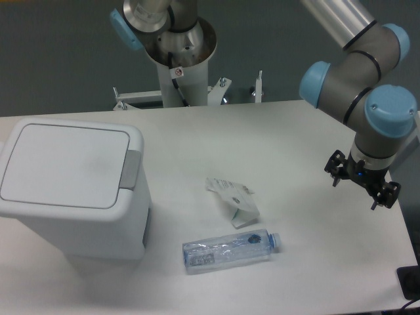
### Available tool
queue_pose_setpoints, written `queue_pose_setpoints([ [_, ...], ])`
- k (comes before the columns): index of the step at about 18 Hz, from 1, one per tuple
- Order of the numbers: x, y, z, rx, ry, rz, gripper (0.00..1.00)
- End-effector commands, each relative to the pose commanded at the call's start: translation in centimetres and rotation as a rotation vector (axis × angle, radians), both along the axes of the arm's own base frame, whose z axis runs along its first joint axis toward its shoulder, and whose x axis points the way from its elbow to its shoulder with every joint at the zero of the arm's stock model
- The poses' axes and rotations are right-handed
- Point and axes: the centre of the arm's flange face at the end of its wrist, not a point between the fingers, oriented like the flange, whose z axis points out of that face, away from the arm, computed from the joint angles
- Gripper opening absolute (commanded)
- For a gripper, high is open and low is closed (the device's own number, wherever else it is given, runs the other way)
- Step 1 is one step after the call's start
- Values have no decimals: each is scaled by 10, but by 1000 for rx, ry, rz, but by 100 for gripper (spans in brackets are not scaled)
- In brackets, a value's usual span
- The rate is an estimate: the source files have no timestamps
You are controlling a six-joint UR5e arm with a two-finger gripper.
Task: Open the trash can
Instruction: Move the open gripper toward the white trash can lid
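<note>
The trash can [72, 197] is a big white boxy bin at the left of the table. Its flat white lid [62, 164] lies shut, with the grey push-button tab [131, 169] on its right edge. My gripper [361, 180] hangs at the far right of the table, well apart from the bin. It points down, mostly hidden under the wrist. Its black fingers [335, 168] stick out on both sides, spread apart, with nothing between them.
A crumpled white wrapper [233, 199] and a clear plastic bottle with a blue cap [226, 249] lie on the table between bin and gripper. The arm's base post [177, 65] stands behind the table's far edge. A dark object [410, 282] sits at the right front corner.
</note>
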Motion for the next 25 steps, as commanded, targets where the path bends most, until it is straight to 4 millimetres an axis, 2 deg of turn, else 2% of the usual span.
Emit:
queue_pose_setpoints([
  [7,2,1,-4,13,-12,-4,100],
  [8,7,-1,-11,10,-23,-4,100],
  [12,27,-1,-10,98,-83,128,100],
  [14,36,11,-12,139,-115,208,100],
  [16,53,35,-11,204,-170,318,100],
  [17,54,39,-7,228,-184,377,100],
  [20,65,46,8,294,-229,379,100],
  [22,92,58,34,403,-325,424,100],
  [24,131,78,61,415,-399,468,100],
  [25,145,82,72,414,-421,464,100],
])
